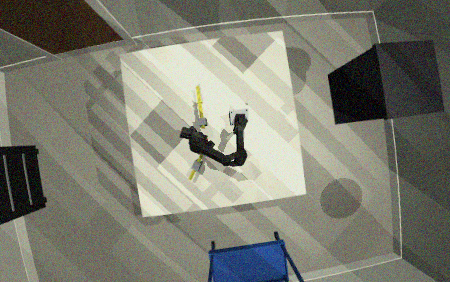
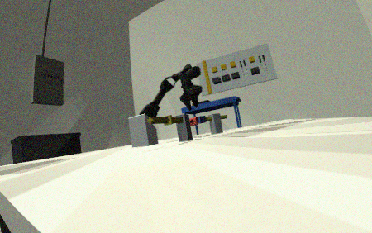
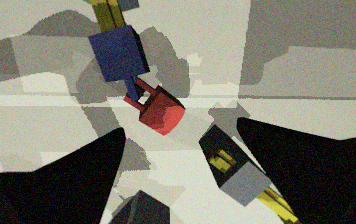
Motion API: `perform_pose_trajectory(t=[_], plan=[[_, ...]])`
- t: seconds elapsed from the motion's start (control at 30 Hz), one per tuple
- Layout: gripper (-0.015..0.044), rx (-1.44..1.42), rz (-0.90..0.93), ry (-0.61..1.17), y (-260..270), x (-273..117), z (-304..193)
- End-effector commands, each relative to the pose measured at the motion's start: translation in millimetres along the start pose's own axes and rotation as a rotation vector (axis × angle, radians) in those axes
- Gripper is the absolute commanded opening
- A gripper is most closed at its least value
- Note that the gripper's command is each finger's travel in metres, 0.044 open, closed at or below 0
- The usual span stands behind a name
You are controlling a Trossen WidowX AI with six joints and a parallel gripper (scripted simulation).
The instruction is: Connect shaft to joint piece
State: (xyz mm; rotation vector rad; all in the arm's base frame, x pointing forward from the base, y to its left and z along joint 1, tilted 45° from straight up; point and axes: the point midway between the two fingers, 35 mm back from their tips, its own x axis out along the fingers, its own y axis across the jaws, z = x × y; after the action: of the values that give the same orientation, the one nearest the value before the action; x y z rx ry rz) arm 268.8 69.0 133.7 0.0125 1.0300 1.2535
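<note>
The red joint piece [image 2: 193, 121] [image 3: 162, 112] hangs on hinges from the blue piece [image 2: 202, 119] [image 3: 117, 55] on the first shaft [image 3: 106, 14] [image 2: 223, 116]. Its outer end faces roughly toward the tip of the second shaft, with a gap between; its opening is not visible. The yellow second shaft [image 1: 199, 97] [image 2: 159, 120] [image 3: 280, 206] passes through its grey block [image 1: 201, 122] [image 2: 183, 128] [image 3: 245, 183], its tip showing at the dark face. My gripper [image 2: 193, 107] [image 3: 182, 127] is open and empty, above the joint area. The arm hides the joint in the top view.
The first shaft's block [image 1: 198, 165] [image 2: 216, 124] stands on the white table top [image 1: 260, 170]. The arm's pedestal [image 1: 239, 111] [image 2: 140, 130] is beside the shafts. A dark angular piece [image 3: 142, 209] shows at the wrist view's bottom edge; I cannot tell what it is.
</note>
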Motion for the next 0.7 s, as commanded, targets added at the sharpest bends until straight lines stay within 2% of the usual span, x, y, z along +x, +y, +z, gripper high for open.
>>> perform_pose_trajectory(t=[0.0, 0.43, 0.67], plan=[[0.0440, 0.143, -0.025, 0.014, 2.5, -14.6, 1.5], [0.0440, 0.568, -0.095, 0.035, 15.2, -55.7, 2.2], [0.0440, 0.589, -0.098, 0.035, 16.0, -57.7, 2.1]])
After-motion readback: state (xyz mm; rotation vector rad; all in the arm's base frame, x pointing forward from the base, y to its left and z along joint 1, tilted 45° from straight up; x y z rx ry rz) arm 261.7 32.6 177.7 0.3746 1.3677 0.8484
